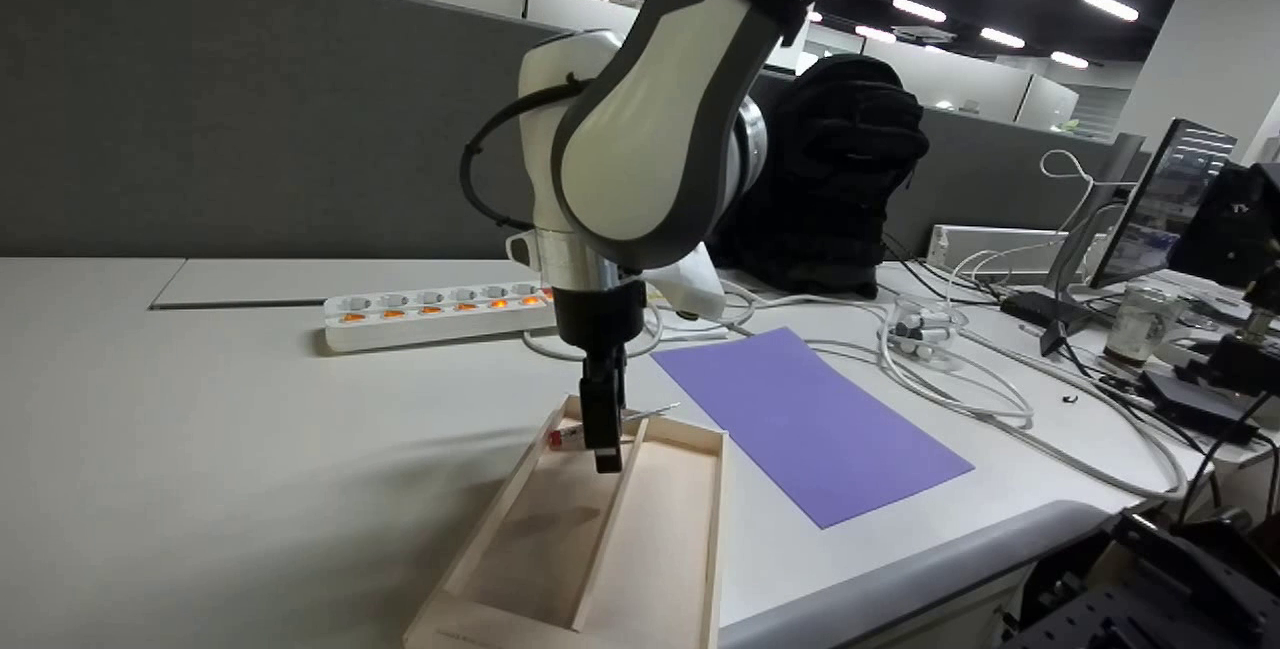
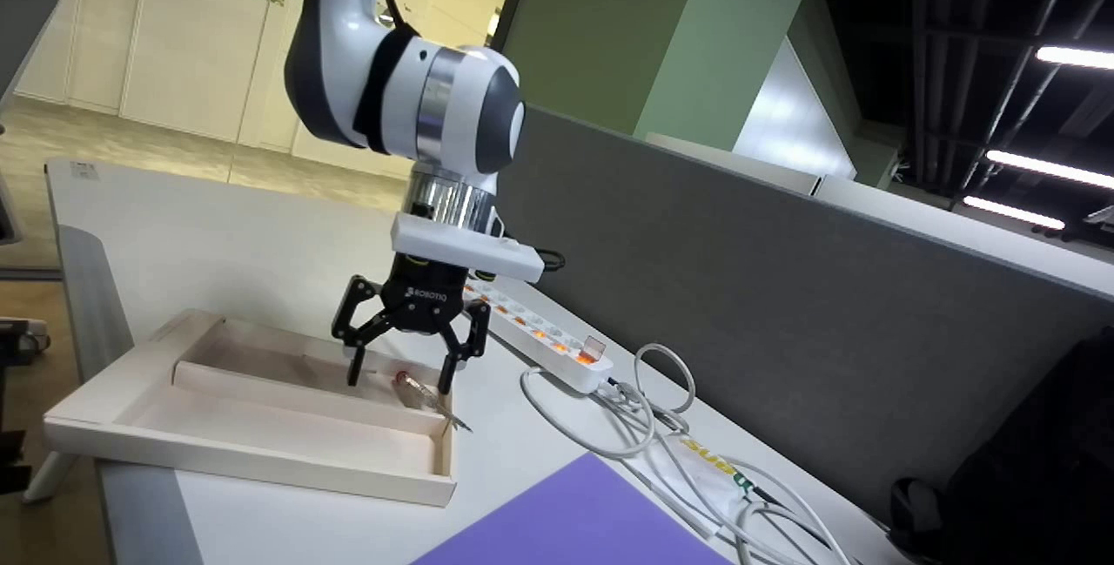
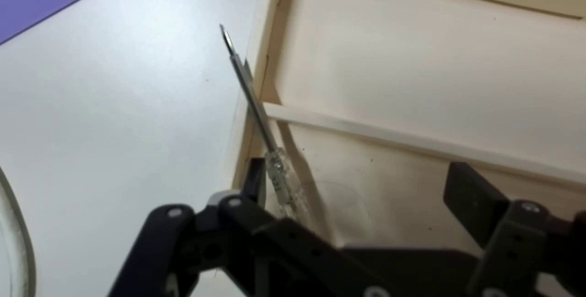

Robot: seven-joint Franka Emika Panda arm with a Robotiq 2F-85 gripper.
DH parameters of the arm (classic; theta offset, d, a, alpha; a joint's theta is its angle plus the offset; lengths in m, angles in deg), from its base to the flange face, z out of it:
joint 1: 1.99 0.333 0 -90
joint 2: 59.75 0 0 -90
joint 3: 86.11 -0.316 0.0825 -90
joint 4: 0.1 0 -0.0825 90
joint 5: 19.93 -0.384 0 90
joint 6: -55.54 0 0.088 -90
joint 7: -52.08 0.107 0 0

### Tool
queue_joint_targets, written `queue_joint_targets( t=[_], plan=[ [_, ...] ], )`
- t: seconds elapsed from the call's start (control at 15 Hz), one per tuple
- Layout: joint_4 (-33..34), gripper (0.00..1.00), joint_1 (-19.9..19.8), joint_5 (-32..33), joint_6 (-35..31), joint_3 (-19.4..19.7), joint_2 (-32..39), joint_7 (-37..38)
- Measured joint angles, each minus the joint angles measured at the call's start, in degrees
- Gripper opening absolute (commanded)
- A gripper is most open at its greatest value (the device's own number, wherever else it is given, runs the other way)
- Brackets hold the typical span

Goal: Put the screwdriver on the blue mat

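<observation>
Claw (image 3: pixel 357 173) nearest in wrist view, jaws spread, nothing gripped; screwdriver (image 3: pixel 268 137) below claw, handle showing between jaws, closer to one, shaft slanting over wall of tray (image 3: pixel 412 68); probably light, stiff, handle perhaps slick; best pinched across handle, not thin shaft.

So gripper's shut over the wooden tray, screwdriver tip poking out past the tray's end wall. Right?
Not shut: the gripper is open, jaws wide apart in the wrist view. It is over the wooden tray, and the tip of the screwdriver pokes out past the end wall.
</observation>
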Motion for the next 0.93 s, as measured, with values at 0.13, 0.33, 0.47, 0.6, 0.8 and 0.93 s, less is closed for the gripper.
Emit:
queue_joint_targets(
  t=[0.13,0.33,0.47,0.6,0.8,0.93],
  plan=[
    [0.83,1.0,0.25,0.0,-0.54,0.0,0.97,0.37],
    [1.95,0.75,0.86,0.01,-1.19,0.01,1.82,1.02],
    [2.6,0.67,1.31,0.04,-1.21,0.13,2.17,1.25],
    [3.03,0.51,1.71,0.04,-1.21,0.31,2.52,1.52],
    [3.31,0.31,1.89,0.03,-1.21,0.41,2.85,1.9],
    [3.35,0.17,1.9,0.03,-1.21,0.51,2.85,2.06]
  ],
)
